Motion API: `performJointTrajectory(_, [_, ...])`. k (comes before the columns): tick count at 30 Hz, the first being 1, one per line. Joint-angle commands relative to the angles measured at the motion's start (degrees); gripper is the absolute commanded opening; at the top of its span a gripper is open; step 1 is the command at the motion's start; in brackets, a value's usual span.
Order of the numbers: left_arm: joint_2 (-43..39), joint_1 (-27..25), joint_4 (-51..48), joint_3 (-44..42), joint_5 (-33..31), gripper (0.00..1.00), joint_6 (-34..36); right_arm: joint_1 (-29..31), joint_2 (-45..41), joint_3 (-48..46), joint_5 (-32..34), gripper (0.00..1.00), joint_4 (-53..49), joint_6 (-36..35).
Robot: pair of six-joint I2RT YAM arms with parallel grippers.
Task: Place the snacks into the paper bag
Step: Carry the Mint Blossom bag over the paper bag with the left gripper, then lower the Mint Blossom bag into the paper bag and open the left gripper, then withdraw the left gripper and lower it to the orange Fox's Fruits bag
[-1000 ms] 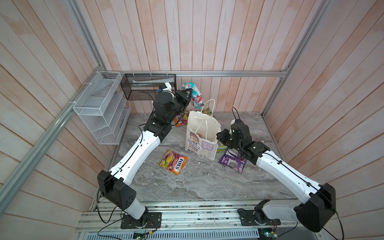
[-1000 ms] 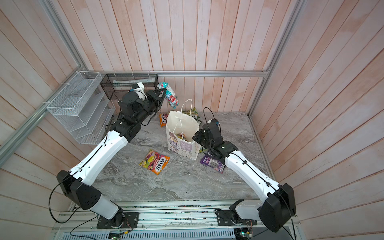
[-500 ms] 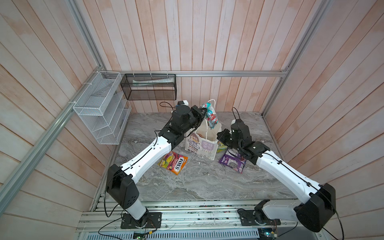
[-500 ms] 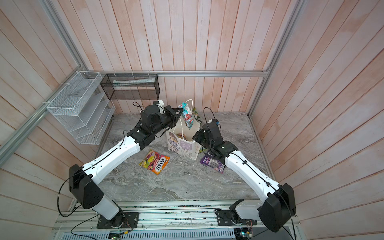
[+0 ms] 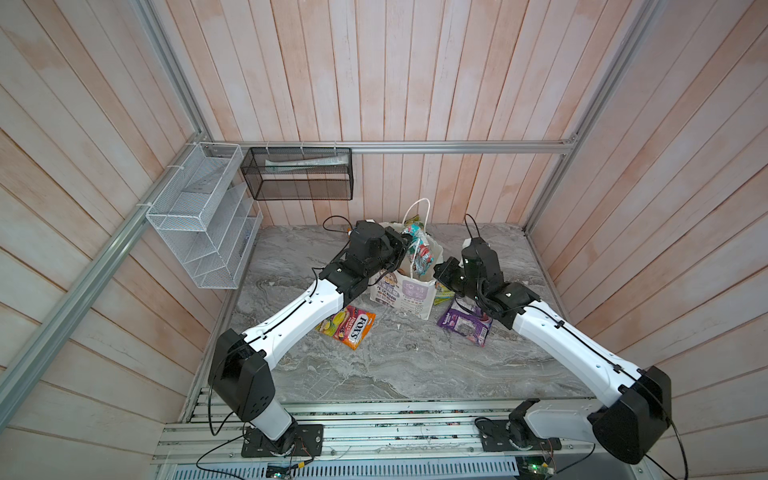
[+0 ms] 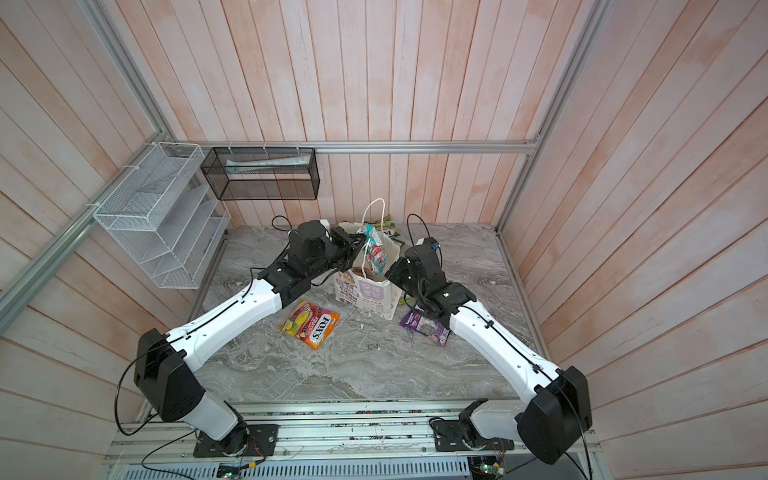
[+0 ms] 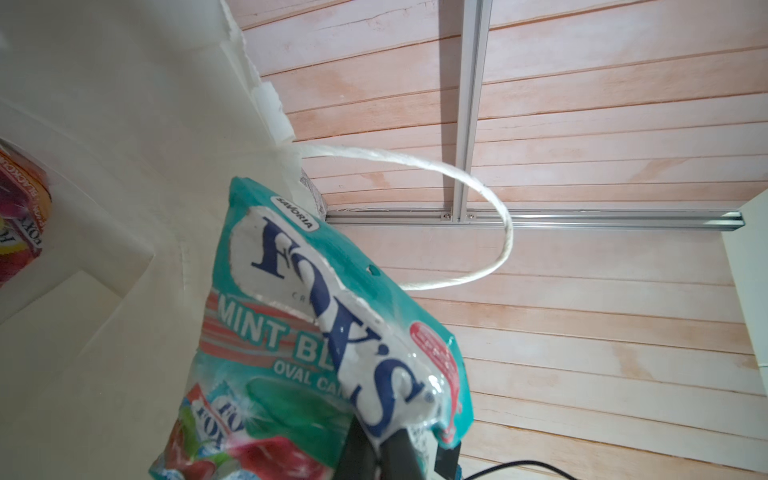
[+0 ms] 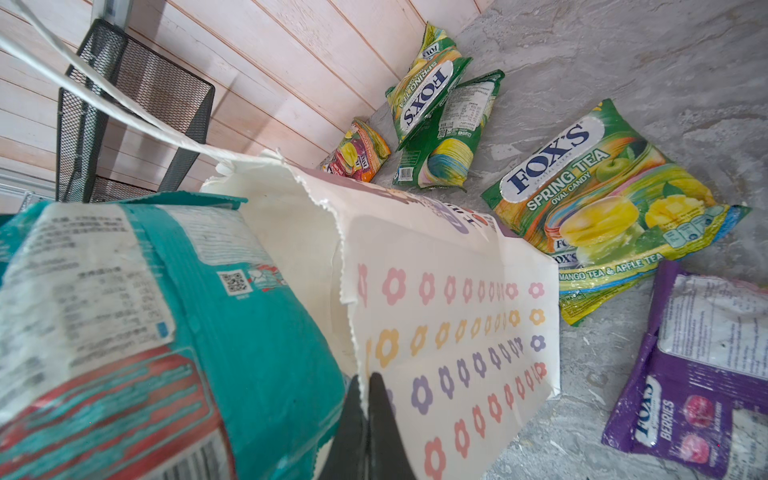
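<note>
The white paper bag (image 5: 405, 293) (image 6: 368, 293) stands upright mid-table, mouth open. My left gripper (image 5: 405, 246) (image 7: 380, 444) is shut on the edge of a teal-red Fox's mint snack (image 5: 419, 254) (image 7: 316, 332) (image 8: 145, 311), which hangs partly inside the bag's mouth. My right gripper (image 5: 439, 269) (image 8: 365, 384) is shut on the bag's flowered side rim (image 8: 353, 332). One orange snack (image 7: 20, 208) lies inside the bag. On the table lie an orange-pink snack (image 5: 349, 326), a purple one (image 5: 465, 322) (image 8: 698, 374) and green-yellow ones (image 8: 602, 208) (image 8: 432, 95).
A white wire rack (image 5: 203, 216) hangs on the left wall and a black mesh basket (image 5: 299, 174) on the back wall. Another green packet (image 8: 449, 137) and an orange one (image 8: 359, 151) lie by the back wall behind the bag. Wooden walls close three sides.
My left arm swung from the back wall to the bag and lowered the teal-red snack into its mouth. The right arm kept still on the rim.
</note>
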Motion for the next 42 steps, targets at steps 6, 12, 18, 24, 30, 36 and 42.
performJointTrajectory(6, [-3.18, -0.09, 1.33, 0.65, -2.42, 0.31, 1.9, 0.24, 0.51, 1.82, 1.63, 0.0, -0.84, -0.19])
performJointTrajectory(12, [-3.57, -0.05, 3.28, 1.04, -2.17, 0.41, 3.62, 0.23, 0.69, 1.96, 1.61, 0.0, -0.97, -0.19])
performJointTrajectory(18, [-5.59, -0.08, 4.87, 3.58, -2.76, 0.52, 10.99, 0.26, 0.66, 2.0, 1.7, 0.0, -1.27, -0.28])
performJointTrajectory(24, [-11.09, -0.05, 5.04, 4.73, -6.1, 0.66, 23.46, 0.23, 0.43, 1.74, 1.9, 0.0, -1.29, -0.2])
performJointTrajectory(30, [-18.18, 0.21, 1.63, 2.94, -10.32, 0.79, 34.52, 0.2, 0.61, 2.07, 1.82, 0.0, -1.28, -0.41])
performJointTrajectory(36, [-26.02, 3.01, -4.32, -2.36, -15.64, 0.99, 39.08, 0.18, 1.04, 2.96, 2.21, 0.0, -1.93, -0.88])
performJointTrajectory(42, [-34.21, 9.97, -9.36, -10.65, -12.12, 1.0, 41.0, 0.19, 1.33, 3.45, 2.23, 0.0, -2.33, -1.16])
